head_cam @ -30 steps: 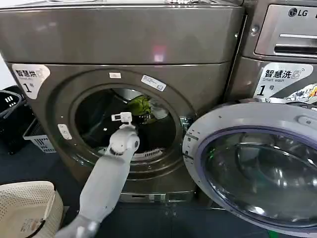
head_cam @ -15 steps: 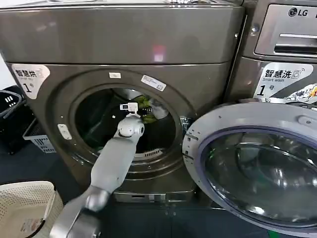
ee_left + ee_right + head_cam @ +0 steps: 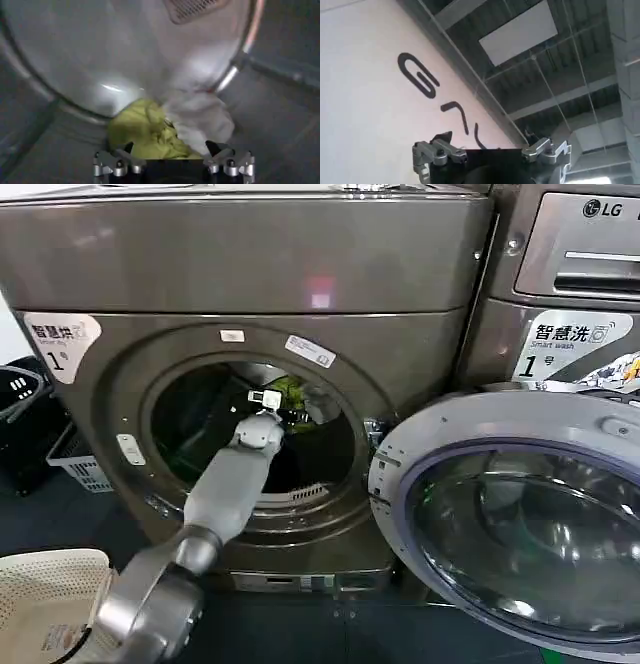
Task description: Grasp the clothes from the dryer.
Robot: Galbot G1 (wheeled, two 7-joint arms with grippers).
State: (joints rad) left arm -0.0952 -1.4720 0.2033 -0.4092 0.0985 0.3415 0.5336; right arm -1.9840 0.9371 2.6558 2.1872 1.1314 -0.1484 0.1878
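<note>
The dryer (image 3: pixel 120 384) stands in front of me with its porthole open. Deep in the drum lie the clothes (image 3: pixel 291 392), a yellow-green bundle (image 3: pixel 145 132) with a whitish piece (image 3: pixel 202 120) beside it. My left arm reaches through the porthole, and the left gripper (image 3: pixel 290 414) is still short of the bundle. In the left wrist view the left gripper (image 3: pixel 170 146) is open, its fingertips (image 3: pixel 129 147) short of the yellow-green cloth's near edge. My right gripper (image 3: pixel 487 140) is open and holds nothing, with a ceiling and a lettered wall beyond it.
The dryer's round door (image 3: pixel 510 524) hangs open to the right. An LG machine (image 3: pixel 570 274) stands beyond it. A white laundry basket (image 3: pixel 50 604) sits at the lower left, with a dark basket (image 3: pixel 25 414) and a grey crate (image 3: pixel 80 464) behind it.
My left arm has pushed farther into the drum and down, bringing its gripper toward the clothes.
</note>
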